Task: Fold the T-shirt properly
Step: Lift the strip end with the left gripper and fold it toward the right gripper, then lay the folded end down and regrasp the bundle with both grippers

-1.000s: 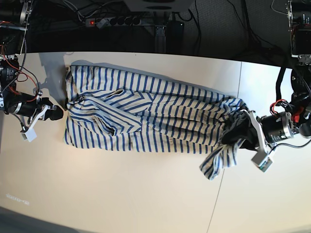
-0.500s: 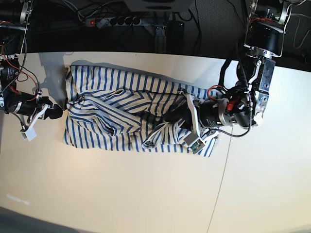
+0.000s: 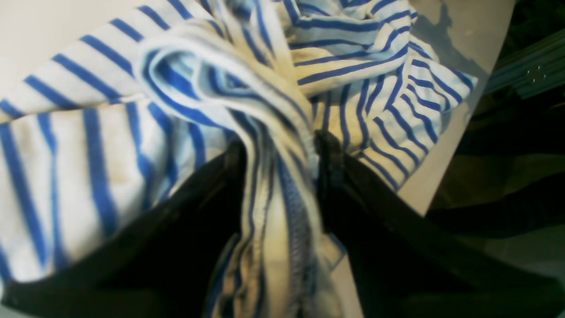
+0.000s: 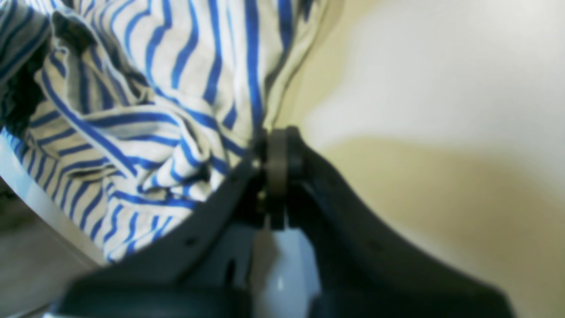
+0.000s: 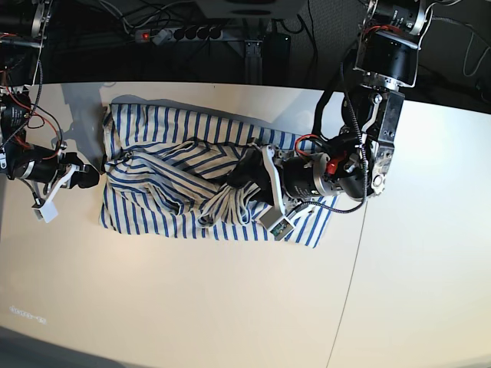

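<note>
The white, blue-striped T-shirt (image 5: 153, 134) lies across the table's far half, its right part doubled over toward the middle. My left gripper (image 5: 242, 181) reaches over the fold from the right. In the left wrist view a thick bunch of the T-shirt (image 3: 66, 154) runs between the fingers of the left gripper (image 3: 280, 145) and touches both; I cannot see whether they still pinch it. My right gripper (image 5: 93, 176) sits at the shirt's left edge. In the right wrist view the right gripper (image 4: 276, 132) is shut, with folds of the T-shirt (image 4: 132, 88) drawn into its tips.
The pale table (image 5: 192, 307) has a seam (image 5: 357, 253) running front to back on the right. A power strip (image 5: 184, 33) and cables lie behind the far edge. The left arm's upper links (image 5: 387, 69) stand over the table's back right.
My left arm has swept leftward, carrying the shirt's right end over onto its body, so the shirt now lies shorter. The right arm has stayed where it was.
</note>
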Controlling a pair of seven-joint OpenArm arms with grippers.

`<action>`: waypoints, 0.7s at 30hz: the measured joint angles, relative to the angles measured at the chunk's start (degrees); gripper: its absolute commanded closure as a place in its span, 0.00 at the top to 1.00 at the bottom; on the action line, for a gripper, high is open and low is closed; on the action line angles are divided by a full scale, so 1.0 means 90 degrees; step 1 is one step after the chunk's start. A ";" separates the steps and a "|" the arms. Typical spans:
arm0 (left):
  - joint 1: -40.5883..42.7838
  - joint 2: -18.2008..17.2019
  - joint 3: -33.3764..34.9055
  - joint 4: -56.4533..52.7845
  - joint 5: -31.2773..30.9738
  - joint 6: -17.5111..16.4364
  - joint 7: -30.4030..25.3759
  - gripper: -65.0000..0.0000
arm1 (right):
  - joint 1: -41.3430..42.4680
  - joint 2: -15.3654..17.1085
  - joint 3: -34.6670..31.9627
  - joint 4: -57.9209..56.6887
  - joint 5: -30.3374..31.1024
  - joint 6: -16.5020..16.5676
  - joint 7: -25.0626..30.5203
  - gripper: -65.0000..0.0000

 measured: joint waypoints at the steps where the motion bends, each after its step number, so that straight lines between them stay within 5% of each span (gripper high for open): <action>1: -0.0002 0.0078 0.0000 0.0000 -0.0002 0.0002 0.0010 0.36 | 0.0000 0.0000 0.0000 0.0000 0.0000 0.0000 0.0017 0.00; 13: -0.0007 0.0925 -0.0012 0.0002 0.0002 0.0010 0.0068 0.37 | 0.0000 0.0000 0.0000 0.0000 0.0000 0.0000 0.0070 0.00; 17: -0.0063 0.0886 -0.0019 0.0000 0.0644 0.0007 -0.0083 0.61 | -0.0002 0.0000 0.0000 0.0000 -0.0002 0.0000 0.0068 0.00; 21: -0.0070 0.0818 -0.0010 -0.0019 0.0687 0.0010 -0.0223 0.65 | 0.0000 -0.0002 0.0000 0.0000 0.0000 0.0000 0.0070 0.00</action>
